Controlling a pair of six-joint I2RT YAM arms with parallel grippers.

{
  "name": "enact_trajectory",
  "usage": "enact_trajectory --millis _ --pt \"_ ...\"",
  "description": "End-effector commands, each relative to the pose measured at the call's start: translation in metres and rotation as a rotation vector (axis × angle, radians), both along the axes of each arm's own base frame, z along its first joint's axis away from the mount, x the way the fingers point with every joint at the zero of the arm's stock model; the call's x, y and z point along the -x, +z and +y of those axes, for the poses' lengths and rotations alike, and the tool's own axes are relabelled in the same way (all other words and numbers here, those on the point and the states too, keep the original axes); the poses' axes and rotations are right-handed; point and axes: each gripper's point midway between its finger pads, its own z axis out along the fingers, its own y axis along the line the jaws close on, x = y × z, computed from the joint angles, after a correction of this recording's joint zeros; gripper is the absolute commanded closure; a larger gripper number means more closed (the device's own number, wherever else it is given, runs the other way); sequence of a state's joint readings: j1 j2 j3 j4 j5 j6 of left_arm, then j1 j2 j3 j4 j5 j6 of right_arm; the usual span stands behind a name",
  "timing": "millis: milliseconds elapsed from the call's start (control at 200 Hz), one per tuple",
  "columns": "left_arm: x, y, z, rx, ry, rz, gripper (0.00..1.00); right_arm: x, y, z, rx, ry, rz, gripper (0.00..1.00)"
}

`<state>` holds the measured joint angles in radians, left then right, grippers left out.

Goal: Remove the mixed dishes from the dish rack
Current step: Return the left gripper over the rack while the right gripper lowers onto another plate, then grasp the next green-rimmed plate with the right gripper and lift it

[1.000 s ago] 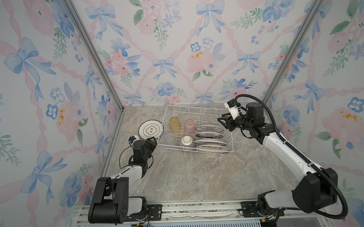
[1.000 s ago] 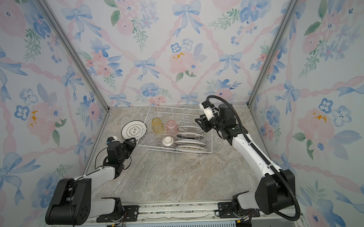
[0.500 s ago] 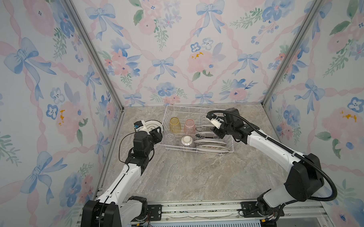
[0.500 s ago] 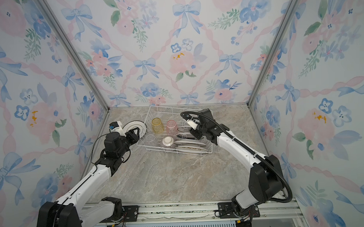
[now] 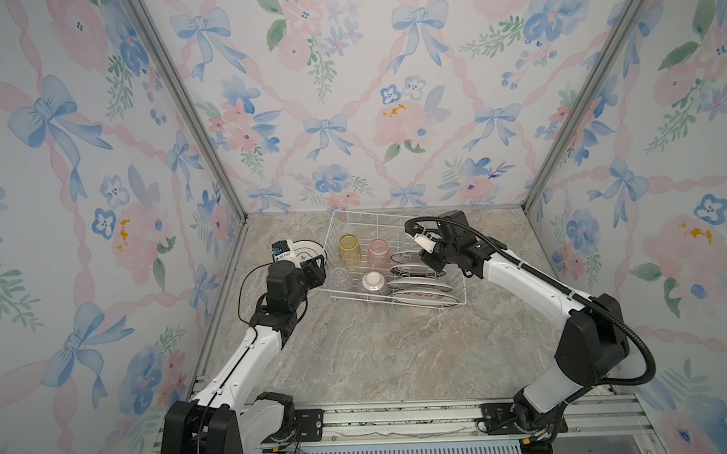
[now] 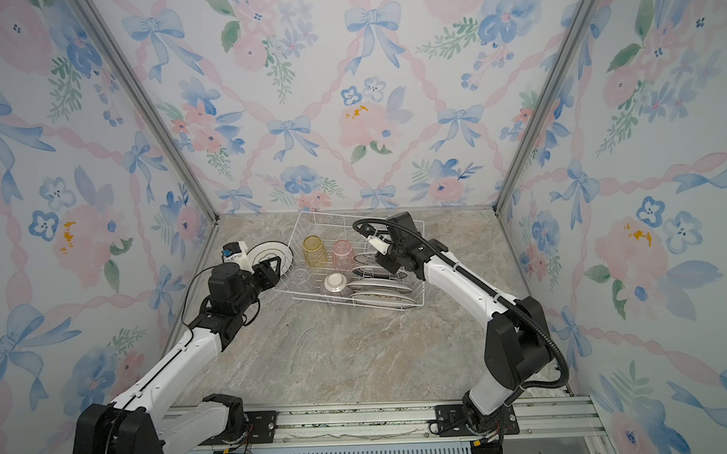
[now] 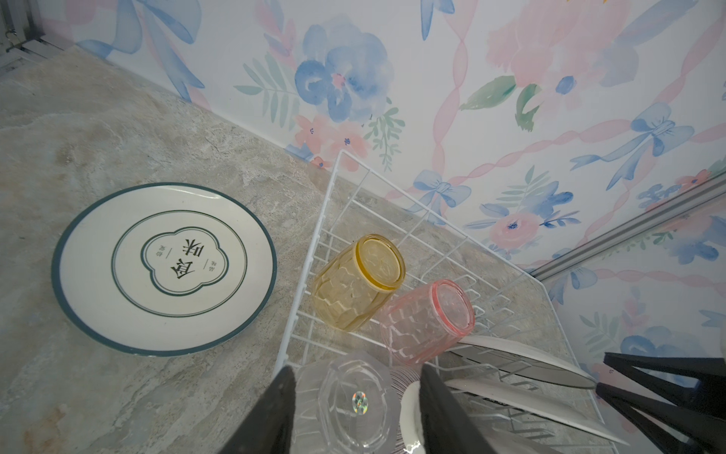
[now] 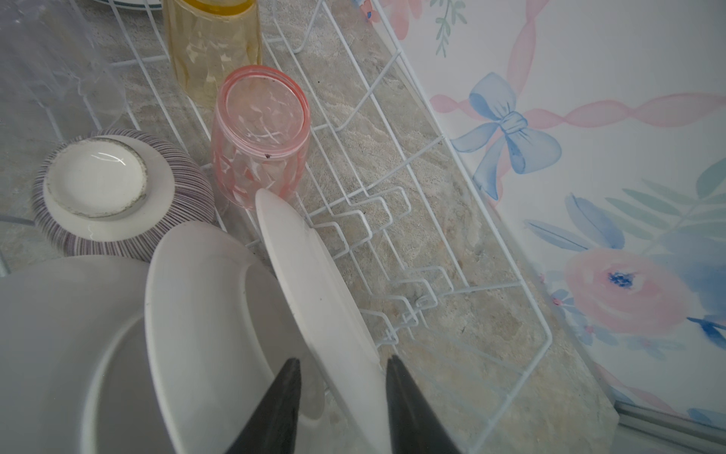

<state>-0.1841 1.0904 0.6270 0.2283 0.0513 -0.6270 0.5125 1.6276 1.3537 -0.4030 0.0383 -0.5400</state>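
The white wire dish rack [image 5: 460, 293] stands at the back of the table. In it are a yellow tumbler [image 5: 349, 249], a pink tumbler [image 5: 378, 252], a clear tumbler [image 7: 345, 401] and a ribbed purplish bowl [image 8: 118, 196], all upside down. Several white plates [image 5: 422, 285] stand on edge in its slots. My left gripper [image 7: 357, 369] is open, above and to the left of the clear tumbler. My right gripper [image 8: 342, 361] is open astride the rim of the rearmost plate [image 8: 314, 283]. A green-rimmed plate [image 7: 163, 267] lies flat on the table left of the rack.
The flowered walls close in the table on three sides, and the rack's back rim [image 6: 353, 216] is near the rear wall. Bare marble table [image 5: 378, 352] lies in front of the rack. The right arm's cable [image 5: 631, 331] loops out beside its elbow.
My left arm has stretched forward to the rack's near left corner, left of the clear tumbler. My right gripper has swung in from the rack's right corner onto the plates, and its jaws have narrowed.
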Motion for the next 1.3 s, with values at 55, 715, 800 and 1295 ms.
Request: enact_trajectory --millis 55,715,800,1295 --pt "-0.005 0.008 -0.006 -0.020 -0.034 -0.016 0.49 0.008 0.010 0.003 -0.004 0.016 0.004 0.61" --pt "-0.010 0.014 -0.009 -0.020 -0.050 -0.027 0.49 -0.019 -0.027 0.003 0.133 0.018 0.074 0.71" --pt "-0.011 0.014 -0.010 -0.021 -0.052 -0.027 0.49 -0.021 -0.030 0.003 0.138 0.018 0.076 0.75" --pt "-0.022 0.011 -0.020 -0.009 -0.096 -0.015 0.49 -0.033 -0.027 -0.003 0.175 -0.016 -0.027 1.00"
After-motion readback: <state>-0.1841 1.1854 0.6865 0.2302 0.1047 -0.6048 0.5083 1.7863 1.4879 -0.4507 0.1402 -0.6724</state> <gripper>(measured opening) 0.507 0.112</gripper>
